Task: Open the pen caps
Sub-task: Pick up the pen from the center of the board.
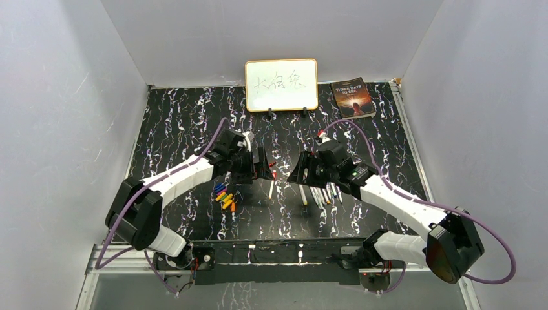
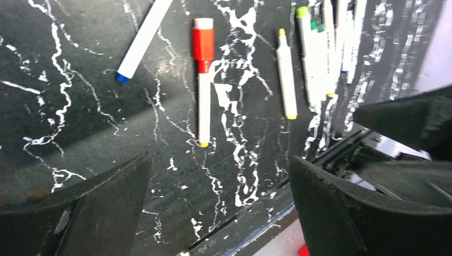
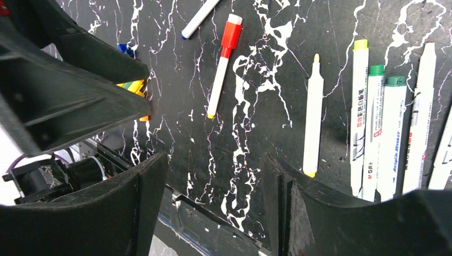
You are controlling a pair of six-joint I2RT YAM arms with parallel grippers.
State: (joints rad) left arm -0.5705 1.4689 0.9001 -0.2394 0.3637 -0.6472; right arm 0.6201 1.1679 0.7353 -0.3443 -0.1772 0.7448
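Note:
A white pen with a red cap (image 2: pixel 203 44) lies on the black marbled table ahead of both grippers, also in the right wrist view (image 3: pixel 231 34). Beside it lie a capped blue-ended pen (image 2: pixel 141 40) and a yellow-tipped pen (image 3: pixel 313 117). More pens (image 1: pixel 325 194) lie in a row, some with yellow and green caps (image 3: pixel 377 70). Loose pen caps (image 1: pixel 224 196) sit in a pile, partly hidden behind the left gripper in the right wrist view. My left gripper (image 2: pixel 218 176) is open and empty. My right gripper (image 3: pixel 213 170) is open too, with nothing between its fingers.
A small whiteboard (image 1: pixel 281 84) stands at the back of the table, and a book (image 1: pixel 353 97) lies to its right. Grey walls close in the table on three sides. The two grippers (image 1: pixel 262 165) (image 1: pixel 300 169) hang close together, facing each other over the middle.

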